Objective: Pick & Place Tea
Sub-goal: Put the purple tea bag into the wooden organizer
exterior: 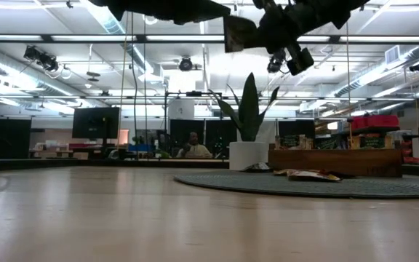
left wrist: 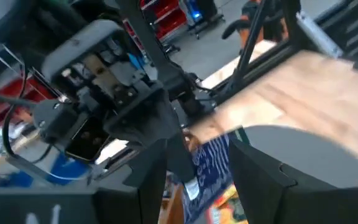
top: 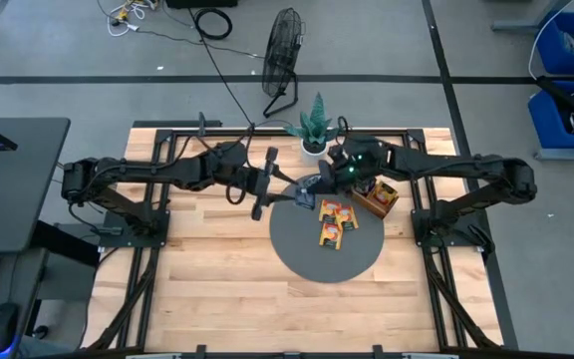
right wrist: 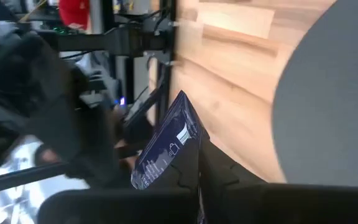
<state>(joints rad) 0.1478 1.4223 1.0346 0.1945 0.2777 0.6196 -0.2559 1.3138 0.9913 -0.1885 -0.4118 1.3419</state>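
The table [top: 217, 289] is pale wood planks, smooth with a soft sheen. The round mat [top: 307, 249] looks matt grey. The sachet [right wrist: 166, 146] is glossy blue foil-like paper. The tray [exterior: 337, 161] is brown wood.

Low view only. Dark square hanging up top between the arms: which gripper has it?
Observer: The right gripper, shut on a dark blue sachet.
Operator: Left arm?
Observer: The left gripper is open, with one finger on each side of that sachet.
Operator: What's under them?
Observer: The rim of the grey mat. Orange sachets lie on it, near the wooden tray.
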